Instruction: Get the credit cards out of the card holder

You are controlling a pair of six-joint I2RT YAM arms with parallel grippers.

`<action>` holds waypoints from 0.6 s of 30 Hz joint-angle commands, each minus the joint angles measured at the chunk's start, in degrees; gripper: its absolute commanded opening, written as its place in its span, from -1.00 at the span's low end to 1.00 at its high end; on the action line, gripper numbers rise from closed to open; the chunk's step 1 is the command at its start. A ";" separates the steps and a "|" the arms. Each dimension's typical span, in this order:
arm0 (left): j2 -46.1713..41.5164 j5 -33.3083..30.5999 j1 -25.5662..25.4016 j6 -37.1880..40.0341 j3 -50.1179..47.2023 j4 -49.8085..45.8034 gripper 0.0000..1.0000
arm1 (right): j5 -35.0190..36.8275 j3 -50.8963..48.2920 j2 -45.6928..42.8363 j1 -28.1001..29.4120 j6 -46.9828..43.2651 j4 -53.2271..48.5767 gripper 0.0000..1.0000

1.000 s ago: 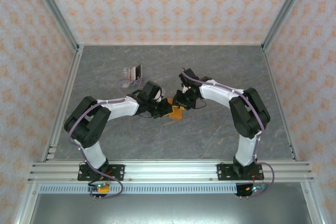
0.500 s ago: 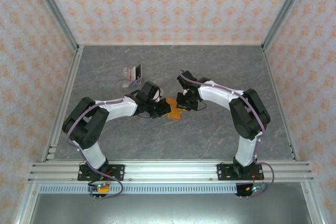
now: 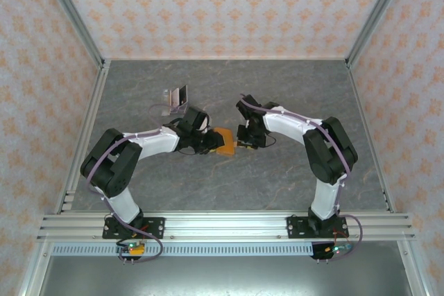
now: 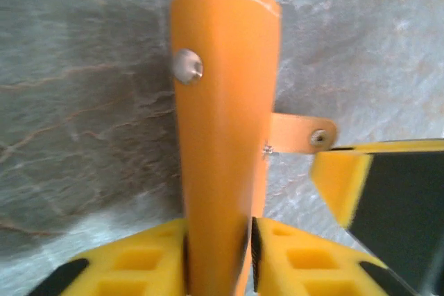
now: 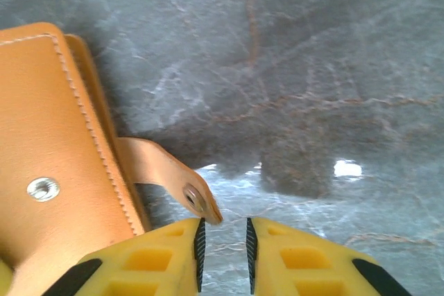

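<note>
Left gripper [image 4: 218,240] pinches the orange-tan leather card holder [image 4: 222,102], right gripper [image 5: 223,233] barely open and empty — small thin cards [image 3: 177,96] seem already out, any left inside hidden.

The tabletop [image 3: 298,88] is a grey slab veined like stone. Aluminium rails [image 3: 83,136] run along its left and right edges, and a wider rail crosses the near edge. Toward the far-left corner stand small thin cards in a clear plastic box, a dark brown card [image 3: 183,93] just beside a whitish card [image 3: 170,95]. Whether they overlap is unclear.
</note>
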 commanded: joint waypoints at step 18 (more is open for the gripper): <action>-10.46 -20.89 3.26 3.82 4.05 -18.23 0.96 | -0.19 4.45 3.46 -0.13 -1.99 5.95 -0.59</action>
